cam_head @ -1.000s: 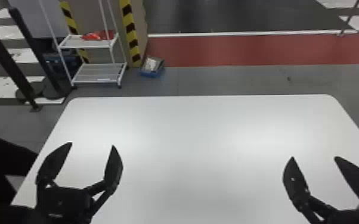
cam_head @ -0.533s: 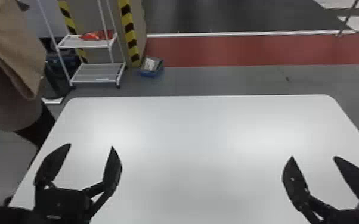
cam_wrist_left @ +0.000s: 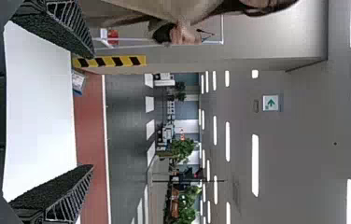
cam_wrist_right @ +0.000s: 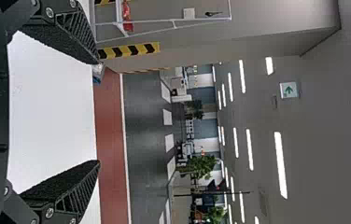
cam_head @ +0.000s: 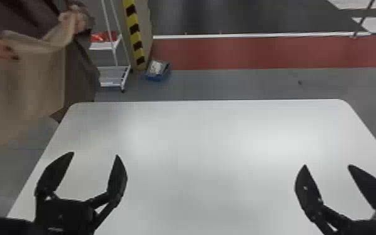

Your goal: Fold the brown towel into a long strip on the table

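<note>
A person's two hands hold the brown towel (cam_head: 31,81) hanging off the far left corner of the white table (cam_head: 203,140). Over the table's near left part is my left gripper (cam_head: 95,153), open and apart from the towel. My right gripper (cam_head: 326,165) stands open above the near right part, nothing between its fingers. In the left wrist view, the left gripper (cam_wrist_left: 93,111) has its fingers wide apart, with part of the towel (cam_wrist_left: 164,8) beyond at the top. The right wrist view has the right gripper (cam_wrist_right: 100,113) spread likewise.
Behind the table, a white shelf rack (cam_head: 112,76) stands on the floor near a post with yellow and black stripes (cam_head: 136,34). A blue box (cam_head: 157,71) lies beside that post. The person stands at the table's left edge.
The person has come further in from the left with the towel, now held up by both hands near the table's far left corner. Both arms have kept still.
</note>
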`<state>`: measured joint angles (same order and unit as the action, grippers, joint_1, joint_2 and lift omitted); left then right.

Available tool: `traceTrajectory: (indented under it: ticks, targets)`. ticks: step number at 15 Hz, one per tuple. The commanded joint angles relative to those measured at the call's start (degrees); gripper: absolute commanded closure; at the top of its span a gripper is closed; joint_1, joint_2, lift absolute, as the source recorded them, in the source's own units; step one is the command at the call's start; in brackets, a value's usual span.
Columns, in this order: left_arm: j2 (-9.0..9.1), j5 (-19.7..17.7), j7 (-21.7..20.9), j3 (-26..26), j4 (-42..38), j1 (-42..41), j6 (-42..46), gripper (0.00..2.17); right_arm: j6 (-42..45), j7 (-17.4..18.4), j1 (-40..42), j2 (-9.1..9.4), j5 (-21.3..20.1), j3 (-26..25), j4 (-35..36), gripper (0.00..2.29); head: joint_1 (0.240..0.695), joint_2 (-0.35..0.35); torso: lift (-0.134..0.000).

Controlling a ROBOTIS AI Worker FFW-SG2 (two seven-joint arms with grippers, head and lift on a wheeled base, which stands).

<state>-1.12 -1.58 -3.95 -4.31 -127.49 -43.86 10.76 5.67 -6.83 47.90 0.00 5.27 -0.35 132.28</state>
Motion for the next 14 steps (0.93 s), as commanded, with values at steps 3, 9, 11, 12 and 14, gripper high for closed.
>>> traceTrajectory:
  ticks: [3, 9, 11, 12, 14]
  targets:
    - [-0.02, 0.0, 0.0, 0.1, 0.1, -0.1, 0.0, 0.04, 0.2, 0.1, 0.2, 0.05, 0.0, -0.2, 0.0, 0.13, 0.695, 0.065, -0.057]
    - [-0.02, 0.1, 0.0, 0.2, 0.2, -0.1, 0.0, 0.04, 0.2, 0.1, 0.4, 0.05, 0.0, -0.2, 0.1, 0.13, 0.695, 0.058, -0.057]
    - [-0.02, 0.1, 0.0, 0.2, 0.2, -0.1, 0.0, 0.04, 0.2, 0.0, 0.4, 0.05, 0.0, -0.2, 0.2, 0.13, 0.695, 0.06, -0.057]
    - [-0.02, 0.1, 0.0, 0.2, 0.2, 0.0, 0.0, 0.04, 0.2, 0.0, 0.4, 0.05, 0.0, -0.2, 0.2, 0.13, 0.695, 0.06, -0.057]
    - [-0.02, 0.1, -0.1, 0.3, 0.3, 0.1, -0.2, 0.04, 0.2, 0.1, 0.3, 0.05, 0.0, -0.2, 0.1, 0.13, 0.695, 0.061, -0.057]
